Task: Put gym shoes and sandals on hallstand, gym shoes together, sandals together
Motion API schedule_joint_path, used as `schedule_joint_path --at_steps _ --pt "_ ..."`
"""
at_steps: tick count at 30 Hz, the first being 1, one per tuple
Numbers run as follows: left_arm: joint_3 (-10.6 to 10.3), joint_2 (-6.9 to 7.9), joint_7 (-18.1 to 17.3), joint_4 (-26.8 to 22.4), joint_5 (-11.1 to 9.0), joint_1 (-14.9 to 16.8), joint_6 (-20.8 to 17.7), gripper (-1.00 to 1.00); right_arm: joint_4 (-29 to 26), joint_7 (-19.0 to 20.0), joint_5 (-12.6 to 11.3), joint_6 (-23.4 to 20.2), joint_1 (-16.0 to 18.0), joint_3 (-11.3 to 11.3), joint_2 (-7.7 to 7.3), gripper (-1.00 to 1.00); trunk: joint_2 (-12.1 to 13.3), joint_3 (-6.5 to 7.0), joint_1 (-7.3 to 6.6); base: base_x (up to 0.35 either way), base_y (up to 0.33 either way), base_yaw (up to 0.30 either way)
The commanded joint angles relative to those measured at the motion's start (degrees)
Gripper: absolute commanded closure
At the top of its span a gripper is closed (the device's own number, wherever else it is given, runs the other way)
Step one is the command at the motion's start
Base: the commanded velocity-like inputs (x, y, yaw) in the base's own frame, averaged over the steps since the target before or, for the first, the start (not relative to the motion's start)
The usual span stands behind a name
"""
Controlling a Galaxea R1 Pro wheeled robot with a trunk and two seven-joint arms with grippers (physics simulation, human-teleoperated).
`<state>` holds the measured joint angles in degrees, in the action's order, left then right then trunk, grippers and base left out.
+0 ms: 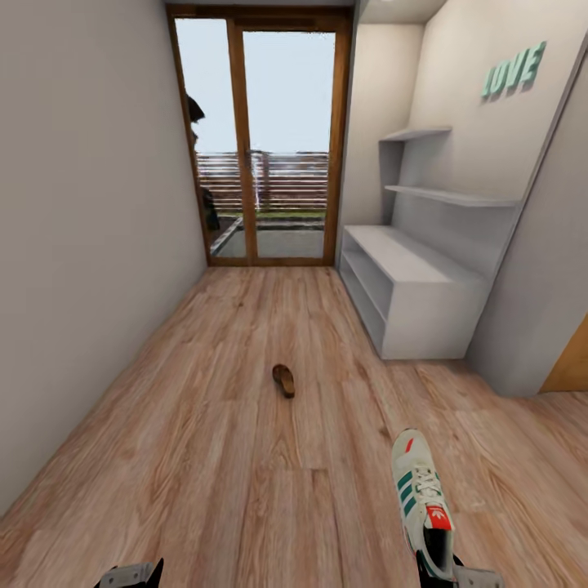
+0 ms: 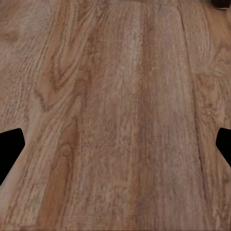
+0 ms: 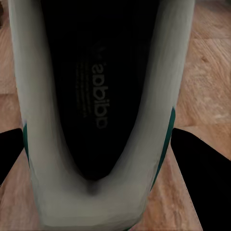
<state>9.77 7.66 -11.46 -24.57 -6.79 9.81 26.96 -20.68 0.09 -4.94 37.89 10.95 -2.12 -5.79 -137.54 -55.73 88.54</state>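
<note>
One white gym shoe with green stripes and a red tongue label hangs above the corridor floor at the lower right. My right gripper is shut on its heel. In the right wrist view the gym shoe's dark insole lies between the black fingers. A single brown sandal lies on the planks mid-corridor. The pale grey hallstand stands against the right wall, its bench top bare. My left gripper is open and low at the left, over bare wood floor.
Wood-framed glass doors close the corridor's far end. Floating shelves and green "LOVE" letters hang above the hallstand. A plain wall runs along the left. A dark object's edge peeks into the left wrist view.
</note>
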Motion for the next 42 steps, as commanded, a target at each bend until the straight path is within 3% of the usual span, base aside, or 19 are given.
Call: schedule_joint_path --at_steps 1,27,42 --pt "0.16 -0.01 -0.58 0.05 -0.60 0.03 0.03 -1.00 0.03 0.09 -0.51 0.17 0.03 0.17 -0.01 1.00 -0.02 -0.05 0.02 0.339 -0.083 0.000" --pt "0.16 0.00 -0.58 0.05 -0.60 0.03 0.03 -1.00 0.03 0.09 -0.51 0.17 0.03 0.10 -0.01 1.00 -0.02 -0.05 0.02 0.313 -0.123 0.001" --pt "0.16 0.01 -0.53 0.03 -0.59 0.03 0.03 -1.00 0.03 0.09 -0.55 0.17 0.03 0.10 -0.01 1.00 -0.02 -0.05 0.02 0.268 -0.173 0.194"
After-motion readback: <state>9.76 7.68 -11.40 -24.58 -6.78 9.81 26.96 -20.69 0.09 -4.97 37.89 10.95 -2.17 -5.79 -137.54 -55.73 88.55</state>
